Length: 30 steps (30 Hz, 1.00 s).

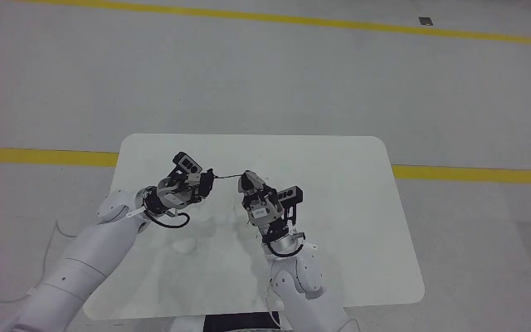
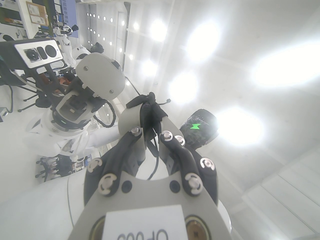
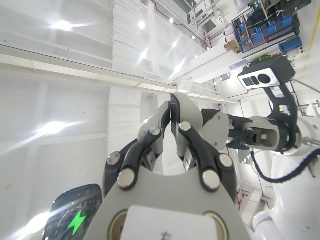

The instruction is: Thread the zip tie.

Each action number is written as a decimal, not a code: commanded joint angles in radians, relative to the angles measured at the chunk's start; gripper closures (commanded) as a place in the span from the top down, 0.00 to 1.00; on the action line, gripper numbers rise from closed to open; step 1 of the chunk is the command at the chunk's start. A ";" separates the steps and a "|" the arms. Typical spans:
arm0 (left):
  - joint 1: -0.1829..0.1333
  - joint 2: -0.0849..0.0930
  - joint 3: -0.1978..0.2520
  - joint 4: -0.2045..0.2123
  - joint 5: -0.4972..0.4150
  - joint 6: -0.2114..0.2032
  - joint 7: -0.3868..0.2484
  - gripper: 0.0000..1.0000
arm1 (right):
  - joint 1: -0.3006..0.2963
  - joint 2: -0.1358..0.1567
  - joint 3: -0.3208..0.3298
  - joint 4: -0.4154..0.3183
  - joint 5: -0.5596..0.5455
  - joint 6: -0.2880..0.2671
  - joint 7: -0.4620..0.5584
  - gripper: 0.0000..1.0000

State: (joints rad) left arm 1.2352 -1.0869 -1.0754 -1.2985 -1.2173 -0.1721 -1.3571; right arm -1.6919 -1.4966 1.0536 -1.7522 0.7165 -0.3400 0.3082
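Observation:
A thin black zip tie point(image 1: 225, 176) runs level above the white table point(image 1: 348, 249), between my two grippers. My left gripper point(image 1: 205, 179) is shut on it. In the left wrist view, the zip tie point(image 2: 167, 100) pokes out past the black pads point(image 2: 147, 116), ending in a small head, and its other part trails back toward the palm. My right gripper point(image 1: 247, 180) is at the tie's free end, its fingertips pressed together. The right gripper point(image 3: 170, 112) shows ribbed pads point(image 3: 175, 116) meeting, with no tie visible between them.
The table has rounded corners, and bare surface lies all around both arms. Grey floor with yellow lines point(image 1: 465, 173) surrounds it. The two grippers are close together above the table's middle left.

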 commanded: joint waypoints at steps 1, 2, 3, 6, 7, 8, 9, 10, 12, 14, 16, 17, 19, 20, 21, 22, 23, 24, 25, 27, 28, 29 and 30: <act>0.000 0.000 0.000 0.000 0.000 0.000 0.000 0.00 | 0.000 0.000 0.002 0.000 0.000 0.000 0.000 0.00; 0.000 0.000 0.000 0.000 0.000 0.000 0.000 0.00 | -0.001 -0.001 0.003 0.000 0.000 0.000 0.000 0.00; 0.000 0.000 0.000 0.000 0.000 0.000 0.000 0.00 | -0.001 -0.001 0.004 -0.001 0.000 0.000 0.000 0.00; 0.000 0.000 0.000 0.000 0.000 0.000 0.000 0.00 | -0.003 -0.002 0.008 -0.002 0.000 0.000 0.001 0.00; 0.000 0.000 0.000 0.000 0.000 0.000 0.000 0.00 | -0.003 -0.002 0.010 -0.003 0.000 0.000 0.001 0.00; 0.000 0.000 0.000 0.000 0.000 0.000 0.000 0.00 | -0.004 -0.002 0.012 -0.004 0.000 0.000 0.000 0.00; 0.000 0.000 0.000 0.000 0.000 0.000 0.000 0.00 | -0.005 -0.002 0.014 -0.005 0.000 0.000 0.001 0.00; 0.000 0.000 0.000 0.000 0.000 0.000 0.000 0.00 | -0.006 -0.002 0.016 -0.006 0.000 0.000 0.000 0.00; 0.000 0.000 0.000 0.000 0.000 0.000 0.000 0.00 | -0.008 -0.002 0.021 -0.009 0.000 0.000 0.000 0.00; 0.000 0.000 0.000 0.000 0.000 0.000 0.000 0.00 | -0.010 -0.003 0.026 -0.012 0.000 0.000 0.000 0.00; 0.000 0.000 0.000 0.000 0.000 0.000 0.000 0.00 | -0.011 -0.003 0.029 -0.013 -0.001 0.000 0.001 0.00; 0.000 0.000 0.000 0.000 0.000 0.000 0.000 0.00 | -0.012 -0.003 0.031 -0.014 -0.001 0.000 0.001 0.00; 0.000 0.000 0.000 0.000 0.000 0.000 0.000 0.00 | -0.013 -0.004 0.034 -0.015 -0.001 0.000 0.001 0.00; 0.000 0.000 0.000 0.000 0.000 0.000 0.000 0.00 | -0.014 -0.004 0.036 -0.015 -0.001 0.000 0.001 0.00; 0.000 0.000 0.000 0.000 0.000 0.000 0.000 0.00 | -0.015 -0.004 0.038 -0.016 -0.001 0.000 0.001 0.00; 0.000 0.000 0.000 0.000 0.000 0.000 0.000 0.00 | -0.015 -0.004 0.039 -0.016 -0.001 0.000 0.001 0.00; 0.000 0.000 0.000 0.000 0.000 0.000 0.000 0.00 | -0.016 -0.005 0.041 -0.016 -0.001 0.000 0.002 0.00; 0.000 0.000 0.000 0.000 0.000 0.000 0.000 0.00 | -0.017 -0.005 0.043 -0.017 0.000 0.000 0.001 0.00; 0.000 0.000 0.000 0.000 0.000 0.000 0.000 0.00 | -0.018 -0.005 0.045 -0.018 0.000 0.000 0.001 0.00; 0.000 0.000 0.000 0.000 0.000 0.000 0.000 0.00 | -0.019 -0.006 0.048 -0.020 0.000 0.000 0.002 0.00; 0.000 0.000 0.000 0.000 0.000 0.000 0.000 0.00 | -0.020 -0.006 0.049 -0.020 0.000 0.000 0.003 0.00; 0.000 0.000 0.000 0.000 0.000 0.000 0.000 0.00 | -0.021 -0.006 0.050 -0.020 0.000 0.000 0.003 0.00; 0.000 0.000 0.000 0.000 0.000 0.000 0.000 0.00 | -0.021 -0.007 0.051 -0.021 -0.001 0.000 0.003 0.00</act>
State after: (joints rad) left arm 1.2352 -1.0869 -1.0754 -1.2985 -1.2173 -0.1721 -1.3571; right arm -1.7127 -1.5030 1.1041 -1.7725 0.7162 -0.3400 0.3112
